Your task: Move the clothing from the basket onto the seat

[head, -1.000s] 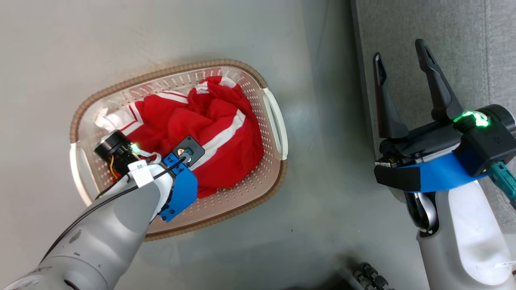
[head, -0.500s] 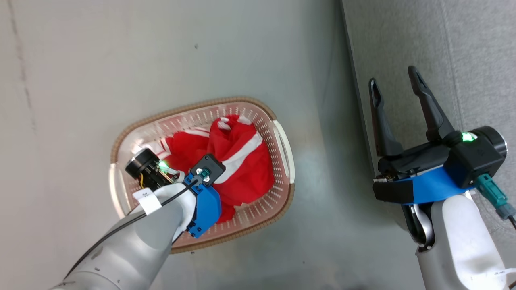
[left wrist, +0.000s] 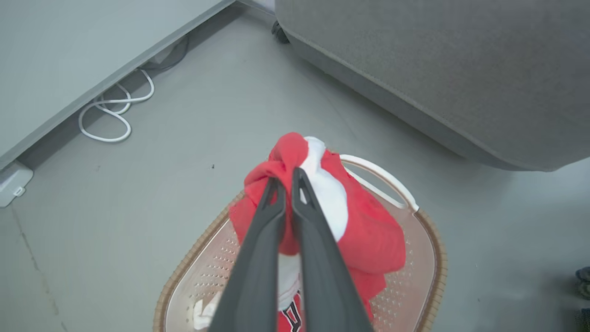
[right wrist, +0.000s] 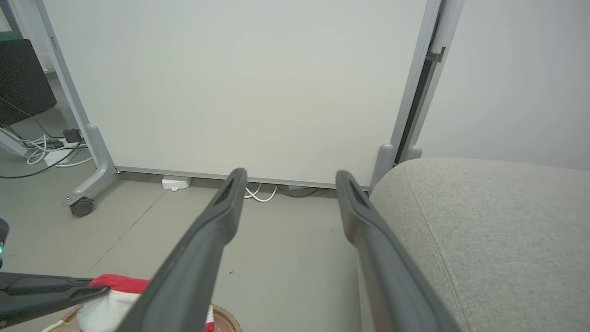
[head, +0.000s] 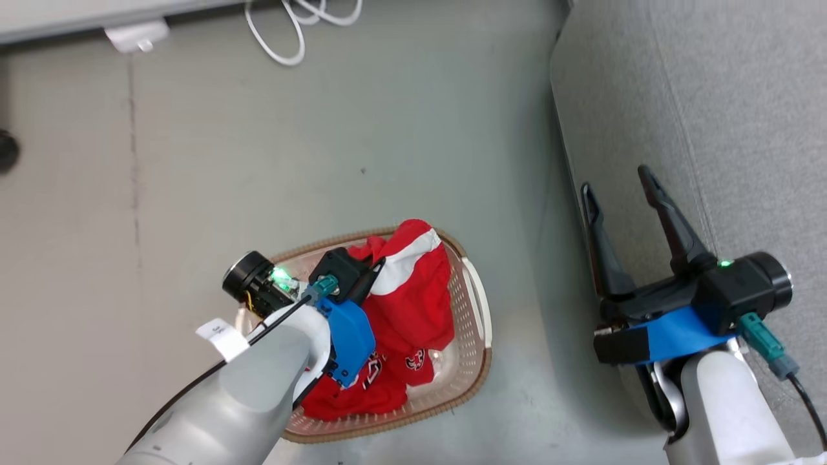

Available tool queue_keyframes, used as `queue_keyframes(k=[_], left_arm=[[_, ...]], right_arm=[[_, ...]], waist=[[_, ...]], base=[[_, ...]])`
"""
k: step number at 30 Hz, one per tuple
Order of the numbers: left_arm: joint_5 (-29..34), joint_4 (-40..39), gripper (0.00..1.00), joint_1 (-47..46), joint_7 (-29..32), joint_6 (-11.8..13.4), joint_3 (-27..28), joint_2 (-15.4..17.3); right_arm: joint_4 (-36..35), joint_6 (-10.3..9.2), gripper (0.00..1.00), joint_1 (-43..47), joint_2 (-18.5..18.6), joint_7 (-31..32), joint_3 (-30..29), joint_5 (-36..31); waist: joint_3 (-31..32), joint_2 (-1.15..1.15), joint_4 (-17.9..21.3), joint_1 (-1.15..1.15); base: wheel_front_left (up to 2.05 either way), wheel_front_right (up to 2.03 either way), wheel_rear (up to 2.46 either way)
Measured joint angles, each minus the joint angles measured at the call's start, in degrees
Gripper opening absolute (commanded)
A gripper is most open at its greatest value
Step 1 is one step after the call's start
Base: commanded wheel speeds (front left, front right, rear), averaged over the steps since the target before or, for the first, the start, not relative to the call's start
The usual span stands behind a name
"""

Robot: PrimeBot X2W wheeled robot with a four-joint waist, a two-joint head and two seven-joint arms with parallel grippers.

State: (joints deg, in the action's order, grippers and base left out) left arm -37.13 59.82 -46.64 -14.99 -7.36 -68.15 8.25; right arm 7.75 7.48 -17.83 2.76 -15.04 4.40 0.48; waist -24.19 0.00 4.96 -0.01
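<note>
Head view: the left gripper (head: 380,265) with long dark fingers is pinching a bunched bright red jersey with white stripes (head: 413,303), which is hanging over the cream perforated plastic basket with a brown woven rim (head: 481,336) (lettered red cloth (head: 375,378) is lying beneath it). The right gripper (head: 614,178) is hovering, spread, at the edge of the large light grey fabric seat (head: 711,97). Left wrist view: the fingers are pressing together on red-and-white cloth above the basket. Right wrist view: the jaws are standing wide apart, with the seat at their right.
</note>
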Motion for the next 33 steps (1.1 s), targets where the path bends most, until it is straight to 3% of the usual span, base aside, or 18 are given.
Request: queue_keyframes(k=[12,22,33], left_arm=[[5.35,-13.04,0.00,5.17,-0.01,1.51,14.07,3.39],[10.37,-22.57,0.00,7.92,0.00,1.57,24.79,3.61],[14.94,-30.25,0.00,8.14,-0.01,1.05,29.92,2.64]], right_arm=[[1.30,0.00,1.00,3.64,0.00,0.00,-0.11,0.08],[1.70,0.00,1.00,5.69,0.00,0.00,0.14,0.82],[2.20,0.00,1.00,7.59,0.00,0.00,0.33,1.57]], waist=[[8.38,0.00,-1.90,0.00],[12.69,0.00,-2.95,0.00],[16.30,0.00,-3.77,0.01]], base=[[0.00,0.00,0.00],[0.00,0.00,0.00],[0.00,0.00,0.00]])
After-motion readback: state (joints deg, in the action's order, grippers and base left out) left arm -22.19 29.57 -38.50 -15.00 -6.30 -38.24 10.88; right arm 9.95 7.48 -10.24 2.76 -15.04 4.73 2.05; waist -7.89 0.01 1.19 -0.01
